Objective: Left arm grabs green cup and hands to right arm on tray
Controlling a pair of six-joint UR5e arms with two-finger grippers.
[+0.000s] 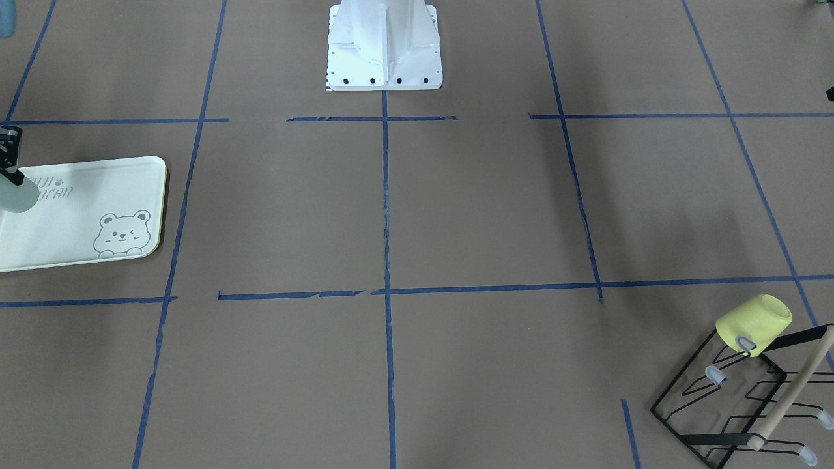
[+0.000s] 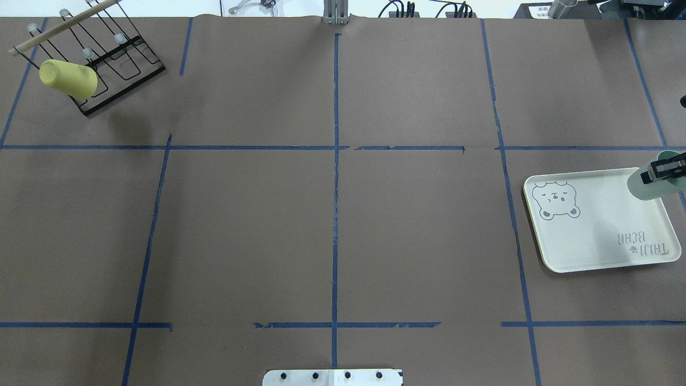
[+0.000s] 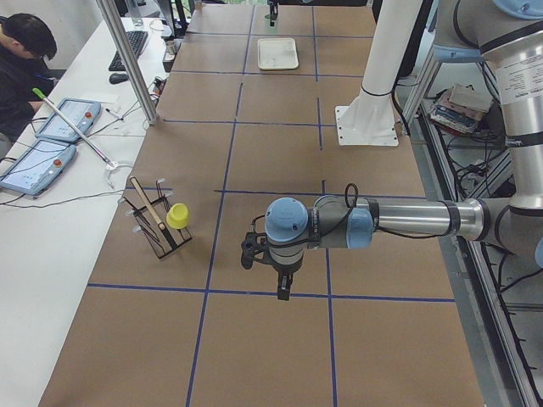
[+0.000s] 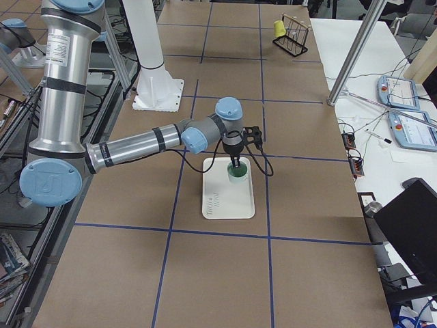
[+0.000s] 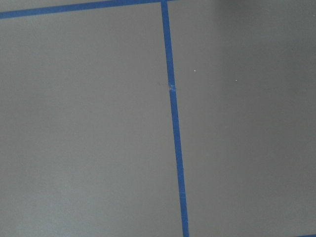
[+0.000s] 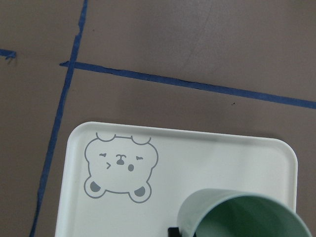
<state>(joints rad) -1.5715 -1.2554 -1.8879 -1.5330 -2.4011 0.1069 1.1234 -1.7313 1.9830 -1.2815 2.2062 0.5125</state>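
My right gripper (image 2: pixel 663 171) was closed narrow on the green cup (image 2: pixel 649 186), its black fingers (image 2: pixel 657 172) pinching the wall of the cup near the rim. The cup stood upright with its open mouth facing up toward my wrist camera. It hung over the tray (image 2: pixel 589 236). The base of the cup did not touch the tray.

My left gripper (image 3: pixel 284 290) hung above the brown table (image 2: pixel 418 225) near my base, well apart from the tray and with nothing in it. It showed only in the side view from the left, so I could not tell how wide it stood. My left wrist camera saw only the table and blue tape lines (image 5: pixel 174 123).

A yellow cup (image 2: pixel 68 79) sat tipped on a black wire rack (image 2: pixel 120 61) in the far left corner, well apart from both arms.
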